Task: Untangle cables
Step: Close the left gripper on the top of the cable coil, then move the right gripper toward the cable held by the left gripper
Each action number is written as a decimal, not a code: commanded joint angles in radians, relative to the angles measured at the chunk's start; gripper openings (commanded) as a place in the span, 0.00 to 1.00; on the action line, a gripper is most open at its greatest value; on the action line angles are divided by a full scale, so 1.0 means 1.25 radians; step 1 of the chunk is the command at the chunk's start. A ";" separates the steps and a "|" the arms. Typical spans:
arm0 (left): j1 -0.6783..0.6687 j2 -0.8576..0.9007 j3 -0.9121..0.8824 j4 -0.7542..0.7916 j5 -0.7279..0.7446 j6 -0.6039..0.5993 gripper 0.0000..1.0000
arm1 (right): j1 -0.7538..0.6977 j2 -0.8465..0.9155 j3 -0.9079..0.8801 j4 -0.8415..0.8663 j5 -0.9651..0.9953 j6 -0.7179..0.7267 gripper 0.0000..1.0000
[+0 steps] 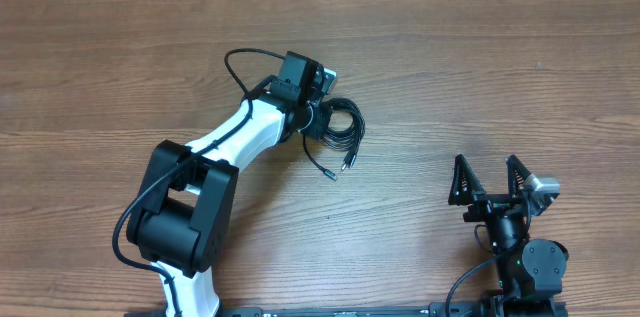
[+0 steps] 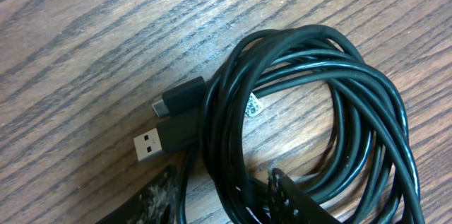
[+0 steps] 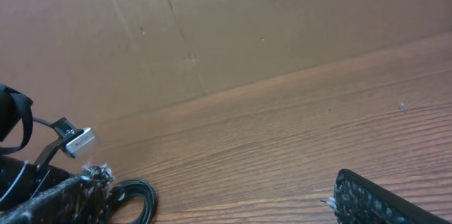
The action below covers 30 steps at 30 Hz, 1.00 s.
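Left arm, reaching out over the wooden table. The cables lie as one loose black coil just ahead of my left wrist, roughly mid-table and flat on the wood.

Left wrist view: several strands run round together in overlapping loops. A USB-A plug and a smaller USB-C plug lie side by side at the coil's left edge, both tips pointing away from it. A small white label sits on one strand.

Left gripper is down on the near side of the coil, jaws partly apart, with a bundle of strands passing between the fingers. The strands fill most of the gap. I cannot tell whether I am pinching them or only straddling them.

Overhead: two loose plug ends trail out of the coil toward the near edge, close to each other and resting on the table.

Right gripper is near the table's front edge, well apart from the coil — jaws spread wide, nothing between them, tips pointing toward the far side.
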 commanded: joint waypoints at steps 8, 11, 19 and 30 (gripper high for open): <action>-0.006 0.010 -0.012 0.013 -0.008 -0.002 0.46 | -0.003 -0.005 -0.008 0.002 0.007 -0.005 1.00; -0.006 0.010 -0.020 0.019 -0.008 -0.002 0.47 | -0.002 -0.005 -0.008 0.002 -0.005 0.055 1.00; -0.006 0.010 -0.020 0.019 -0.008 -0.002 0.46 | -0.002 -0.005 -0.008 0.003 -0.014 0.151 1.00; -0.006 0.010 -0.021 0.015 -0.042 -0.002 0.45 | -0.002 0.009 -0.008 0.005 -0.042 0.151 1.00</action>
